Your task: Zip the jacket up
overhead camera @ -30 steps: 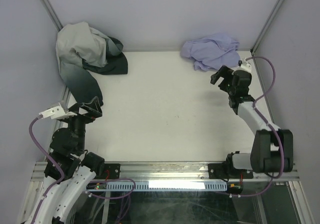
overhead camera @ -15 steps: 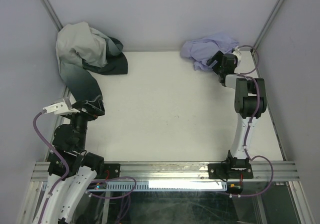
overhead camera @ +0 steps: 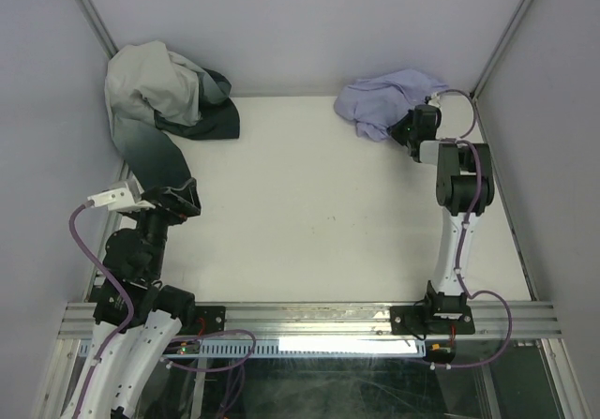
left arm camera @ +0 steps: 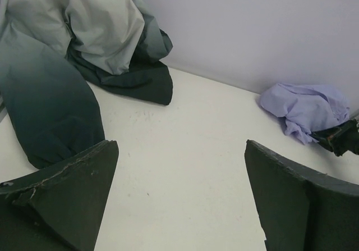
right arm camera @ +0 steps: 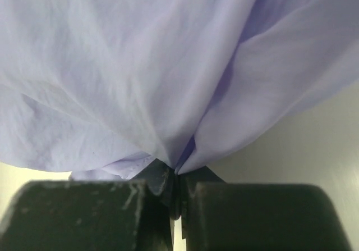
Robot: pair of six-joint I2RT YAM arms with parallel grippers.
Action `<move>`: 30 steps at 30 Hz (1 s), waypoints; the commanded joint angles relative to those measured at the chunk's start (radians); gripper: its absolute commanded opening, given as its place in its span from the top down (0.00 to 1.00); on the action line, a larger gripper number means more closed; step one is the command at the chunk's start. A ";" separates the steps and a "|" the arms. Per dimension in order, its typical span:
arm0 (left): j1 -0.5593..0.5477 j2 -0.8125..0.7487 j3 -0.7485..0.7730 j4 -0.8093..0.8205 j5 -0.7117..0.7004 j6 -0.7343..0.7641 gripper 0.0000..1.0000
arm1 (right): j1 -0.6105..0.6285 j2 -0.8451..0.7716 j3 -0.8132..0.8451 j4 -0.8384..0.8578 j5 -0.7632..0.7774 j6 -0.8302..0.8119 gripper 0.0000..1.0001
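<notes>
Top view, jacket: the jacket [overhead camera: 382, 103] lies bunched in the far right corner of the table [overhead camera: 319, 203]. Its back edge is against the rear wall, near the corner post.
Top view, right gripper: the right gripper [overhead camera: 405, 127] meets the heap's near right edge. From above I cannot tell how its jaws stand.
Top view, left gripper: the left gripper [overhead camera: 178, 199] sits at the table's left edge, just beside the dark sleeve end of the white-and-green garment [overhead camera: 155, 100]. That garment is heaped in the far left corner and trails along the left wall.
Top view, open room: bare white surface runs between the two heaps and forward to the near rail. The right arm stands along the right edge.
Left wrist view: the fingers [left arm camera: 61, 195] are spread wide, with only bare table between them. The garment lies at left. The jacket sits small at far right under the rear wall, with the right gripper's dark tip at its lower edge.
Right wrist view: only here is the grip plain. The jaws are pressed together, pinching a fold of lavender cloth. The fabric fills most of the frame, with a strip of table at lower right.
</notes>
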 commanded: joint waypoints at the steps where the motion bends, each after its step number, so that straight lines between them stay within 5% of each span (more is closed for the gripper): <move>1: 0.014 0.023 0.002 0.051 0.069 -0.006 0.01 | 0.022 -0.247 -0.148 0.014 -0.097 -0.024 1.00; 8: 0.013 0.050 0.011 0.054 0.180 -0.036 0.01 | 0.163 -0.598 -0.423 -0.114 -0.122 -0.082 1.00; 19: 0.014 0.207 0.036 0.078 0.452 -0.204 0.01 | 0.597 -0.933 -0.656 -0.239 0.015 0.002 1.00; 30: 0.008 0.341 -0.143 0.244 0.573 -0.539 0.01 | 0.715 -1.086 -0.460 -0.780 0.097 -0.262 0.45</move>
